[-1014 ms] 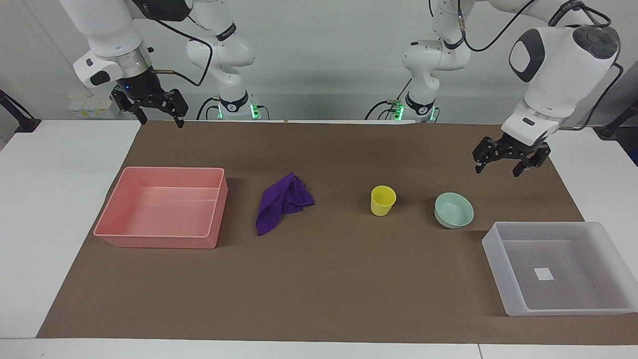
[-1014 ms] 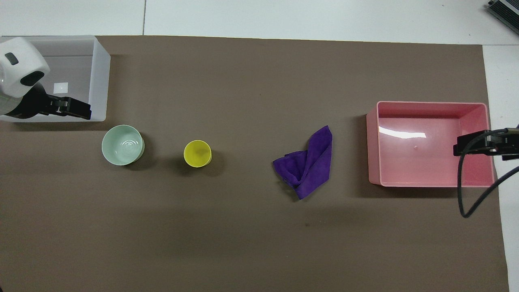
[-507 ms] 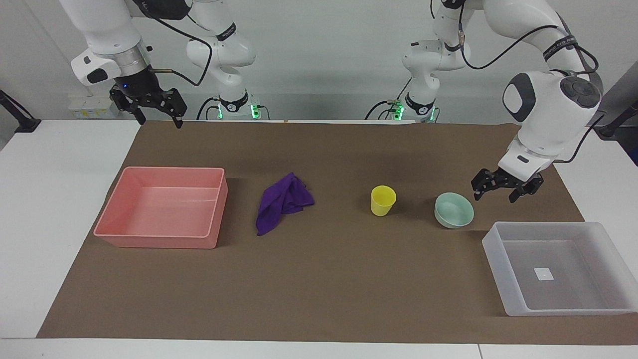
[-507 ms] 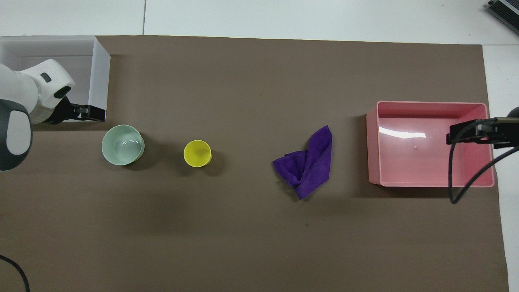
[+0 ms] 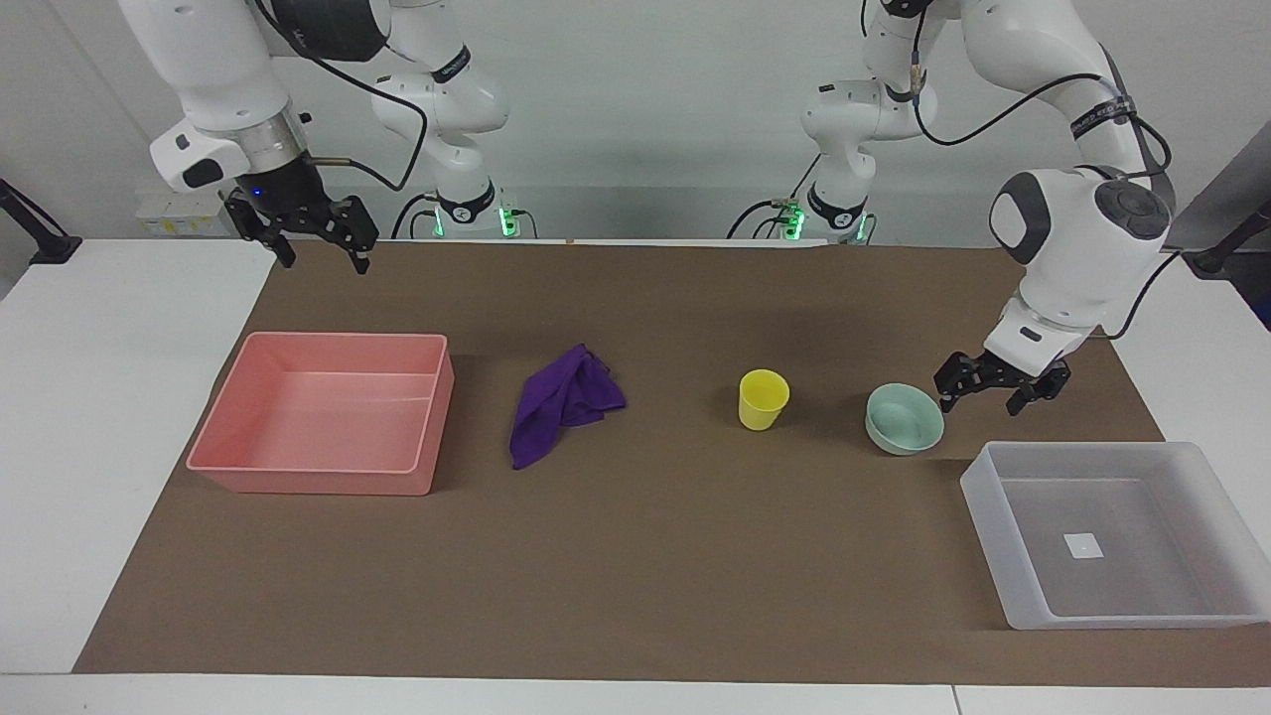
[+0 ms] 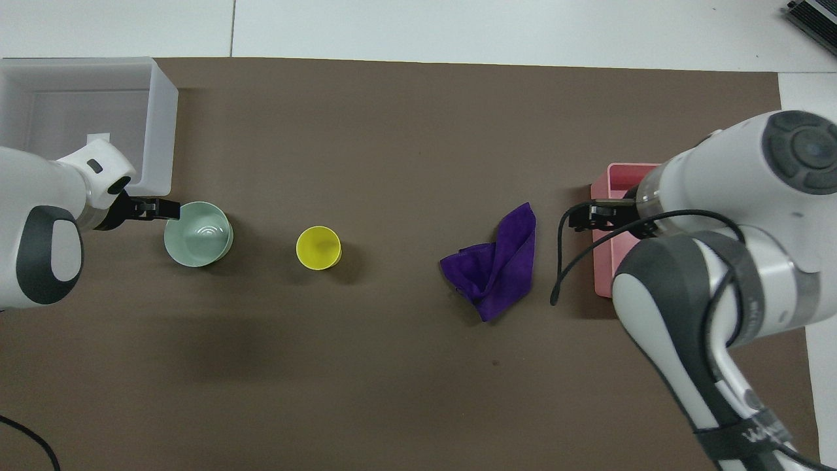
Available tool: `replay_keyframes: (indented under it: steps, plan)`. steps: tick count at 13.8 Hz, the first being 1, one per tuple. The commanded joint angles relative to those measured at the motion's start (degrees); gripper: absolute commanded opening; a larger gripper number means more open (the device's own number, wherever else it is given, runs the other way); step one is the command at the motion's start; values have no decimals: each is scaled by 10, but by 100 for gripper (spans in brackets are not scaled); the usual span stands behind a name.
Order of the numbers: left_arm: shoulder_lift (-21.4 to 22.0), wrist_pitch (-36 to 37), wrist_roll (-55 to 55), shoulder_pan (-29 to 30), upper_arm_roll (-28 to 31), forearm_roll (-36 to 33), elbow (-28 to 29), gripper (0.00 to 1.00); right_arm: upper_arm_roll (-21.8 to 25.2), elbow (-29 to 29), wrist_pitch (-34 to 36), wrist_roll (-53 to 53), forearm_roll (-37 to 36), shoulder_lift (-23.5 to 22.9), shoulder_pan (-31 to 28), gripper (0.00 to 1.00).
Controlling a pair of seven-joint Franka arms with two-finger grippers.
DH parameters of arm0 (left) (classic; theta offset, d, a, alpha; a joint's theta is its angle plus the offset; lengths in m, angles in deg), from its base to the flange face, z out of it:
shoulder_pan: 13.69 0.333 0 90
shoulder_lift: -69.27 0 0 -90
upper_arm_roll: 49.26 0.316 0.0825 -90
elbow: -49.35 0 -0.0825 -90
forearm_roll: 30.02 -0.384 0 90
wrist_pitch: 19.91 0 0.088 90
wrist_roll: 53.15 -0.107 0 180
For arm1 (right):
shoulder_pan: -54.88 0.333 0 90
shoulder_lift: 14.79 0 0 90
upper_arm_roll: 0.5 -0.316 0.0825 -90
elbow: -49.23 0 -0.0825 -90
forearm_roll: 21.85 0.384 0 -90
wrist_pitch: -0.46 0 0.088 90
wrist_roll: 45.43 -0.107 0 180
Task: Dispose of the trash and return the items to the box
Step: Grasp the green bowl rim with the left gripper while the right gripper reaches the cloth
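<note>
Having dropped within the last second to the bowl (image 5: 904,419) rim beside the clear box (image 5: 1112,531), the left gripper (image 5: 998,385), jaws spread, looks set to grasp, while the right gripper (image 5: 316,234), also spread, hangs above the pink bin (image 5: 323,412).

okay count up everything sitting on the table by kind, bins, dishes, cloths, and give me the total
Bins: 2, the pink bin and the clear bin.
Dishes: 2, the yellow cup and the green bowl.
Cloths: 1, the purple cloth.
Total: 5.
</note>
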State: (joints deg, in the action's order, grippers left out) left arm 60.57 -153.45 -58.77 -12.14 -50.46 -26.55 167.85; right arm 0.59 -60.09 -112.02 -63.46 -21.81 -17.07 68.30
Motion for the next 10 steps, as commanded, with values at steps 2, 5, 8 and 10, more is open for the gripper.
replay_keyframes:
  steps: [2, 5, 8, 10]
  plan:
    - [-4, -54, 4, 0, -5, 36, 41, 100, 1, -72, -91, -40, 10, 8, 44, 100]
    - [-24, -53, 3, -2, -5, 37, 42, 97, 1, -80, -130, -62, 11, -26, 91, 100]
    - [-23, -18, 4, -3, -5, 37, 36, 0, 1, -107, -206, -82, 11, -57, 113, 100]
    - [-19, -4, 5, -3, -6, 37, 35, 0, 1, -129, -234, -91, 11, -68, 133, 100]
